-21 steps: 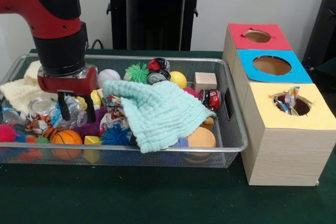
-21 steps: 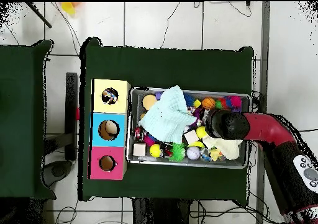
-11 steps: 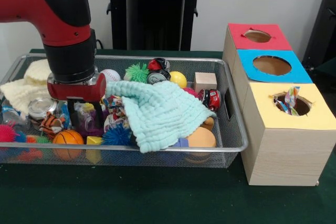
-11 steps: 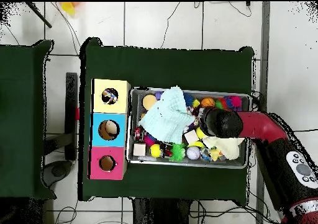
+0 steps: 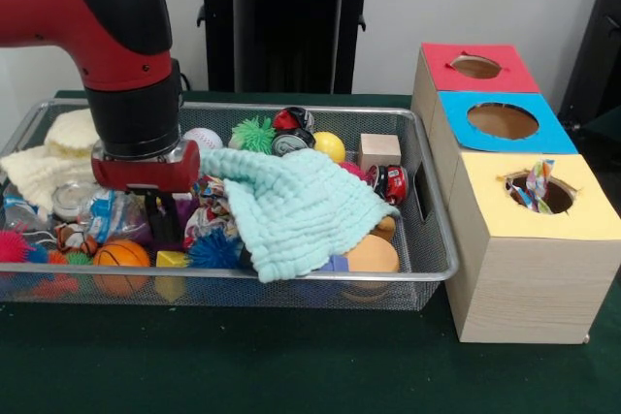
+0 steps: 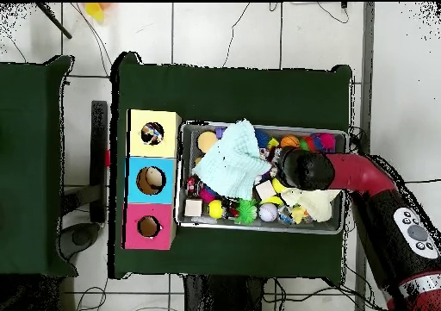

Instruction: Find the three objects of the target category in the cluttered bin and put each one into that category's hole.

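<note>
Front view, arm: the red and black arm (image 5: 116, 36) came down into the left half of the wire bin (image 5: 427, 239), its wrist close above the clutter.
Gripper: the gripper (image 5: 160, 220) was sunk among the toys, its dark fingers pushed down beside a clear plastic wrapper (image 5: 114, 215); whether the jaws were apart or together on something could not be told (the clutter hid the tips).
Cloth in the way: a pale green cloth (image 5: 296, 206) lay spread over the middle of the bin, covering whatever sat beneath it, its edge just beside the gripper.
Around the gripper: a small basketball (image 5: 122, 254) and a blue spiky ball (image 5: 213, 251) sat against the near wall; a baseball (image 5: 202, 139) lay behind the wrist; a cream cloth (image 5: 44, 157) filled the left end.
Far side of the bin: a green spiky ball (image 5: 254, 133), a yellow ball (image 5: 330, 146), a wooden cube (image 5: 378, 151) and a red can.
Boxes: a row of three wooden boxes stood right of the bin, topped red (image 5: 477, 67), blue (image 5: 502, 121) and yellow (image 5: 539, 196), each with a round hole.
Yellow hole: a strip of patterned wrapper (image 5: 537, 184) stuck out of it.
Overhead view: the arm (image 6: 344, 171) reached over the bin (image 6: 258, 227) from the side away from the boxes (image 6: 152, 178), hiding the gripper.
</note>
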`<act>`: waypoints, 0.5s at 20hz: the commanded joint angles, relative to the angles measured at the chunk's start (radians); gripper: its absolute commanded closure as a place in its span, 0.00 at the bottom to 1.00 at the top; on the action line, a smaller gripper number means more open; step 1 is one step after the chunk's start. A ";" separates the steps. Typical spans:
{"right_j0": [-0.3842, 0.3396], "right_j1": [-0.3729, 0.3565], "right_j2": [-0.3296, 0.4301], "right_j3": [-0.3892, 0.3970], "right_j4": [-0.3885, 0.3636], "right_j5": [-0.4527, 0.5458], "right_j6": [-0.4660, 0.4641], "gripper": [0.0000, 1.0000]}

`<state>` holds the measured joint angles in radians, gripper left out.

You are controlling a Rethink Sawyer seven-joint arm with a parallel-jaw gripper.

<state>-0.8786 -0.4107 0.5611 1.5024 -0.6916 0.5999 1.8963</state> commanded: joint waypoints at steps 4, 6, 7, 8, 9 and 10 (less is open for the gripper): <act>0.033 0.049 -0.021 -0.005 -0.052 -0.047 -0.080 1.00; 0.031 0.046 -0.017 0.003 -0.054 -0.057 -0.084 1.00; 0.029 0.048 -0.017 0.009 -0.049 -0.058 -0.078 1.00; 0.030 0.047 -0.018 0.013 -0.049 -0.063 -0.075 1.00; 0.030 0.046 -0.018 0.016 -0.050 -0.067 -0.072 1.00; 0.033 0.043 -0.021 0.019 -0.053 -0.067 -0.072 1.00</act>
<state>-0.8590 -0.4088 0.5602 1.5029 -0.6943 0.5842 1.8963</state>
